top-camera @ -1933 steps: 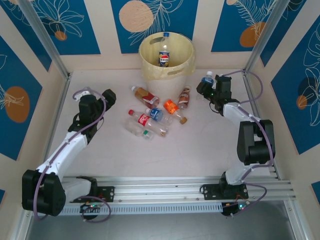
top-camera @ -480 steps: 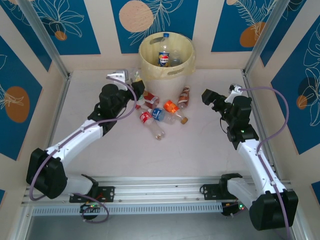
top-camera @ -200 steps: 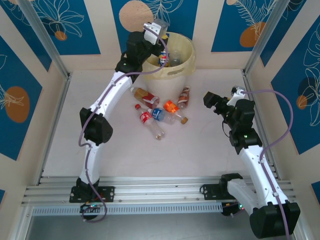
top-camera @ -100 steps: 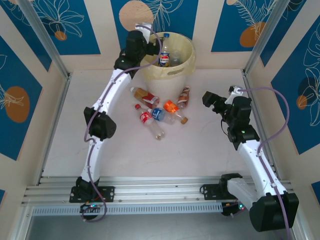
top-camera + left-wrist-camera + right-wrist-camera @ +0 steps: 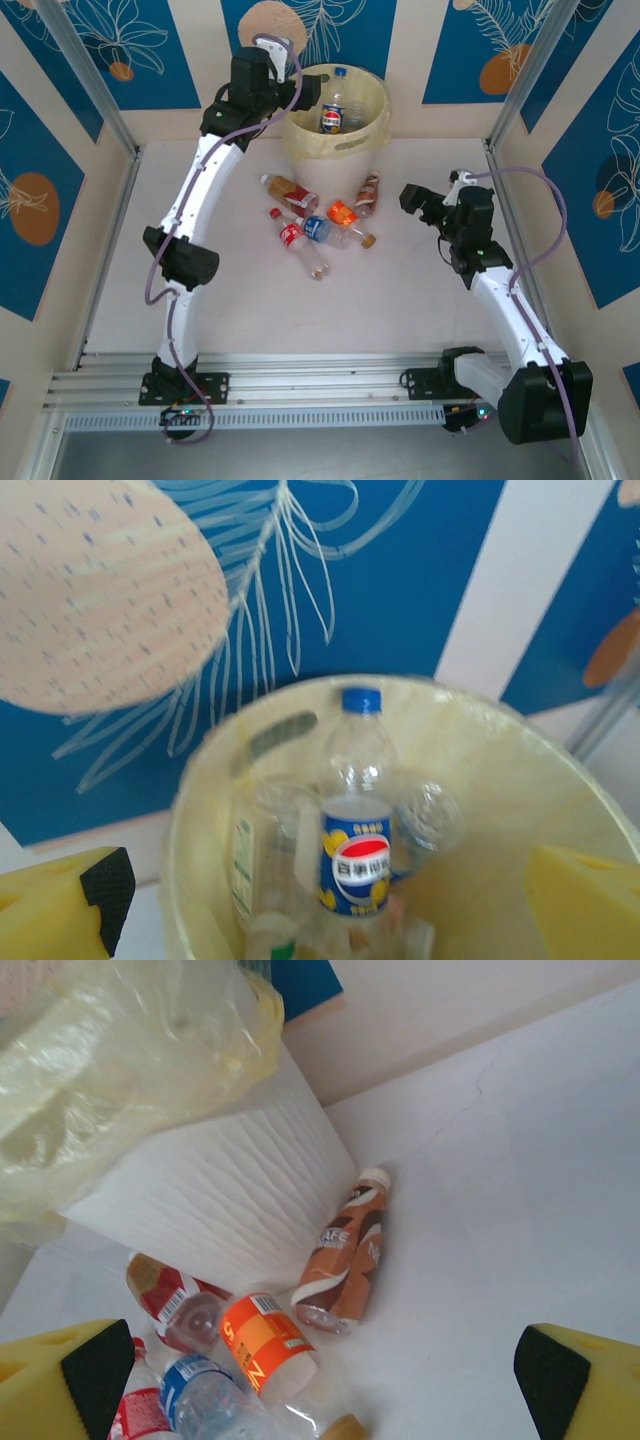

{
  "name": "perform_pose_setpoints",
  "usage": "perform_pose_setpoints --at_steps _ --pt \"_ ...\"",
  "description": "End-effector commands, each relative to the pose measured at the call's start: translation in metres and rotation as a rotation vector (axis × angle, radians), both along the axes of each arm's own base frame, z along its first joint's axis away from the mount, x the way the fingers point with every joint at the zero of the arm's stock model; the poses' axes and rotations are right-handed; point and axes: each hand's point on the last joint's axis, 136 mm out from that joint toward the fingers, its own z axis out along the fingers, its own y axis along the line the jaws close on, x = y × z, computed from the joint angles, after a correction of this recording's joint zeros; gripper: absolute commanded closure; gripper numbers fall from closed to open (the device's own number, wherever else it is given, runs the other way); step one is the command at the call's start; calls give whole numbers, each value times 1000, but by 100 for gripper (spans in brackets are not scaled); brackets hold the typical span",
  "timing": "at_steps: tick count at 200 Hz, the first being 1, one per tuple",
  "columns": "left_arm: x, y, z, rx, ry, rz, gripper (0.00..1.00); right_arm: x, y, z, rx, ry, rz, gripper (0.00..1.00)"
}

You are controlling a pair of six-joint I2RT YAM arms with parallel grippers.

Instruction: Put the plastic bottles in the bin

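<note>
The left tool [image 5: 322, 908] hangs over the bin [image 5: 338, 146] at the tabletop's [image 5: 200, 300] far edge, fingers apart and empty. Inside stands a blue-capped bottle [image 5: 355, 825], perhaps with other clear ones, blurred. The right tool [image 5: 414, 200], also apart and empty, hovers right of several loose bottles [image 5: 342, 213] lying just near of the bin.

light: bright, even | shadows: faint | blur: left wrist view soft (motion-smeared) | glare: none
</note>
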Motion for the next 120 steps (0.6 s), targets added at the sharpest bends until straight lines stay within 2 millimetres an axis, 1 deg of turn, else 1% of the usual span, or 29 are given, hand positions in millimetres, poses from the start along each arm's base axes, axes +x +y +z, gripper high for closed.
perform_pose_setpoints --at_steps 1,11,25,34,38,42,46,84,92,98,120 --pt "-34 -3 7 -41 88 -97 0 7 7 -6 -49 -8 66 0" --pt "-42 -4 5 -48 115 -118 0 9 11 -12 -65 -3 97 0" --pt "-49 -3 1 -57 128 -125 0 12 20 -22 -85 9 158 0" --pt "-54 -1 -1 -63 120 -123 0 14 23 -27 -98 26 174 0" --pt "-56 0 2 -70 103 -121 0 15 25 -29 -105 31 178 0" --pt "-57 1 -3 -69 106 -118 0 16 26 -30 -110 36 181 1" --pt "-59 3 -3 -73 94 -114 0 17 26 -33 -117 43 182 0" --pt "-73 18 -13 -103 82 -61 0 22 42 -40 -223 46 267 0" --pt "-75 19 -13 -119 74 -59 0 21 46 -44 -261 50 299 1" --pt "-77 19 -17 -135 77 -57 0 20 50 -48 -297 51 337 2" --pt "-81 17 -27 -175 92 -73 0 6 68 -67 -390 81 539 4"
